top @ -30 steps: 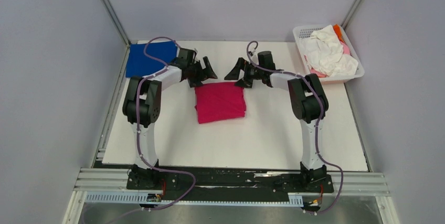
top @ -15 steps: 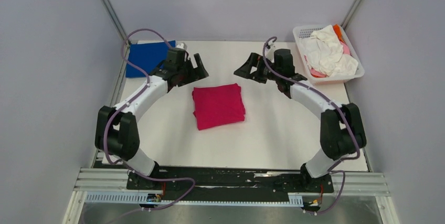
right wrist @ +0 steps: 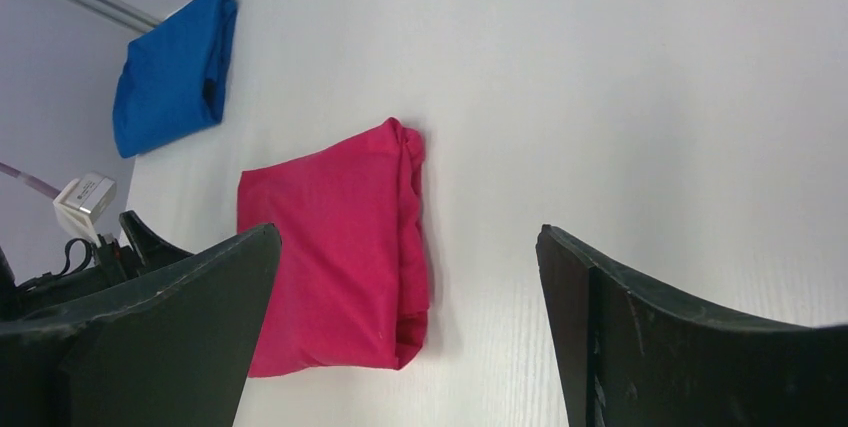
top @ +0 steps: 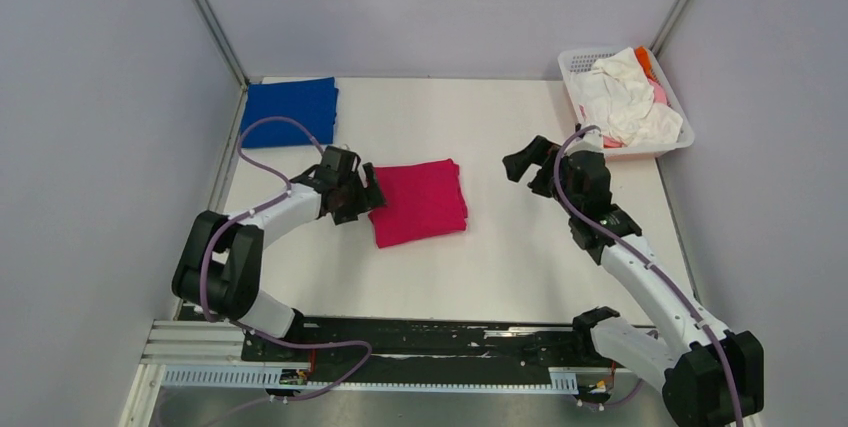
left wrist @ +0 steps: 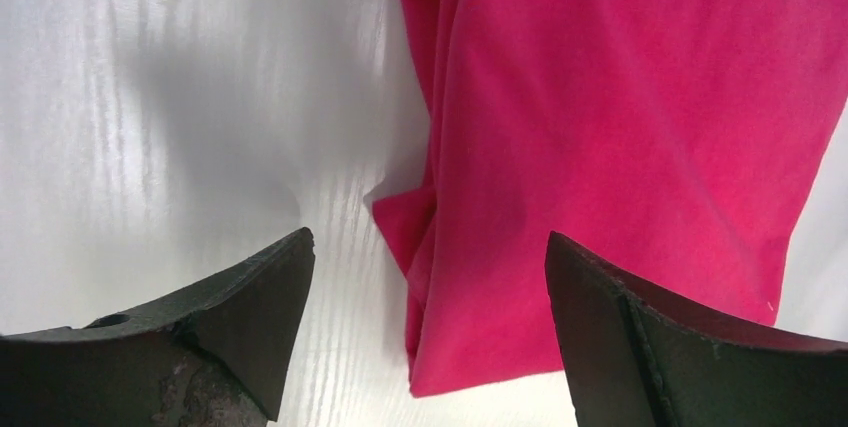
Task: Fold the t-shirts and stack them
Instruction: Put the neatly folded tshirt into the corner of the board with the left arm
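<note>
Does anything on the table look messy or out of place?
Mainly the basket: white, pink and orange shirts lie crumpled in it, heaped. The folded magenta shirt sits slightly askew, one edge bunched.

The folded magenta-red t-shirt point(top: 418, 202) at the centre of the top view was plain, without print. The royal-blue t-shirt point(top: 291, 111) at upper left was equally solid in colour. At upper right, the basket point(top: 577, 59) was white lattice, filled with white cloth point(top: 625, 102), pink cloth point(top: 603, 137) and orange cloth point(top: 643, 57). The table point(top: 480, 267) was white with faint grain. The left gripper point(top: 368, 199) and right gripper point(top: 530, 165) were matt black, and the cables point(top: 275, 119) were purple.
</note>
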`<action>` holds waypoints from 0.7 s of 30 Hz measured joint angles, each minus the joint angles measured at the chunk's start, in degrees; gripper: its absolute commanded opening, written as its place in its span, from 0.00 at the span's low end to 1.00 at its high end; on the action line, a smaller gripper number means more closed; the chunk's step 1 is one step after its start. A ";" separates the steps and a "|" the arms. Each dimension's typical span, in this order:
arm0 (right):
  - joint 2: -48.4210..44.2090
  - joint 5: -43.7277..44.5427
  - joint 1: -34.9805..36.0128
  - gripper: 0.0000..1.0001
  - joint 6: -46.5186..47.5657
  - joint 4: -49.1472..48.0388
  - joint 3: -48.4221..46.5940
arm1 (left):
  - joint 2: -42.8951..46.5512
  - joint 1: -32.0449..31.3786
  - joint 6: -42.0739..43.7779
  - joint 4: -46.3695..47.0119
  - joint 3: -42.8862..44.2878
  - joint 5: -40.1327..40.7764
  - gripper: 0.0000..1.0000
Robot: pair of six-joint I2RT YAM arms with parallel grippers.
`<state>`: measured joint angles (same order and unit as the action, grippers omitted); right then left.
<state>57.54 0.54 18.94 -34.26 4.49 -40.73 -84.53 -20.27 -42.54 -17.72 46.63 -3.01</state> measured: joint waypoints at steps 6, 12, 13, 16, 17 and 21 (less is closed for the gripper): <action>-1.86 4.76 0.00 1.00 0.00 2.64 1.81 | -5.14 -1.22 -3.23 4.76 0.81 -1.40 0.82; -1.75 7.63 0.00 1.00 0.04 3.45 1.81 | -10.34 -4.15 -6.56 7.19 4.70 0.24 0.63; -1.64 7.98 0.00 1.00 0.04 3.56 1.81 | -11.45 -4.63 -7.06 6.97 5.97 0.83 0.59; -1.44 8.79 0.00 1.00 0.11 3.96 1.81 | -14.78 -5.57 -7.91 6.16 9.49 2.69 0.39; -1.44 9.05 0.00 1.00 0.13 4.09 1.81 | -16.04 -5.84 -7.96 5.51 10.88 3.61 0.35; -1.42 9.92 0.00 1.00 0.55 4.57 1.81 | -19.85 -7.19 -7.93 2.21 15.96 7.61 0.14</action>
<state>56.12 10.46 18.94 -33.71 9.06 -38.92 -104.38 -27.46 -50.48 -15.51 62.59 4.60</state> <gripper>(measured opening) 0.998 0.270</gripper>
